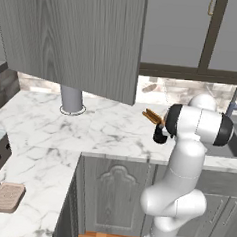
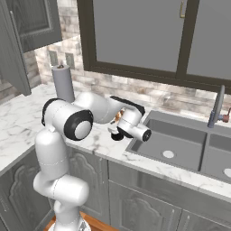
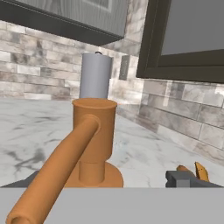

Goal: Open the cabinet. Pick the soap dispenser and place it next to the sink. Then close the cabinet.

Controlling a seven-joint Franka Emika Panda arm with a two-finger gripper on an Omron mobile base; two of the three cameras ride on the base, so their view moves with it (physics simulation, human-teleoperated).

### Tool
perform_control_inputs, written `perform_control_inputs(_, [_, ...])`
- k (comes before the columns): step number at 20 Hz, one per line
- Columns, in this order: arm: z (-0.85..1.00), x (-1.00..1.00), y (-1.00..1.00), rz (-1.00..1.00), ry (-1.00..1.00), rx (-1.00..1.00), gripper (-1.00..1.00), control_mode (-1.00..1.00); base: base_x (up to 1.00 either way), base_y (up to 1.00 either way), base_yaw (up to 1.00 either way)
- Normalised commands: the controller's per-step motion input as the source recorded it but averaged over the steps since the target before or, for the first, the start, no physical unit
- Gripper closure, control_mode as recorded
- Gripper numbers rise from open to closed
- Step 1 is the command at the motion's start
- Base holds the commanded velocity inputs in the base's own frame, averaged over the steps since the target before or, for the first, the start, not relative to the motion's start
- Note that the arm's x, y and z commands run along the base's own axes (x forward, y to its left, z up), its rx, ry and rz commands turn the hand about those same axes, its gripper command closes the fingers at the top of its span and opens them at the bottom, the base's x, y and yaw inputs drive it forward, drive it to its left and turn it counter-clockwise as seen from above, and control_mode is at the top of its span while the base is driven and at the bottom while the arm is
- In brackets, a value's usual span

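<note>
Dispenser (image 3: 92, 144) stands upright on the worktop (image 1: 104, 129) near its front edge, just left of the sink (image 2: 180, 144), where the gripper (image 2: 118, 131), jaws wide, apparently released it; cabinet (image 1: 81, 37) door hangs open.

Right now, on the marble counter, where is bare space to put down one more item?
Bare marble counter lies in front of the grey paper towel roll, left of the arm. It is crowded beside the sink, where the soap dispenser stands under the open gripper.
</note>
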Motion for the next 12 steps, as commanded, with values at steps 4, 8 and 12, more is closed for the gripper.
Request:
perform_control_inputs(4, [0.0, -0.1, -0.02, -0.01, 0.0, 0.0, -1.0, -1.0, 0.0, 0.0, 0.0])
perform_control_inputs(8, [0.0, -0.07, -0.04, -0.01, 0.03, 0.0, -1.0, -1.0, 0.0, 0.0, 0.0])
perform_control_inputs(12, [0.0, 0.0, -0.06, -0.02, 0.07, 0.0, -1.0, -1.0, 0.0, 0.0, 0.0])
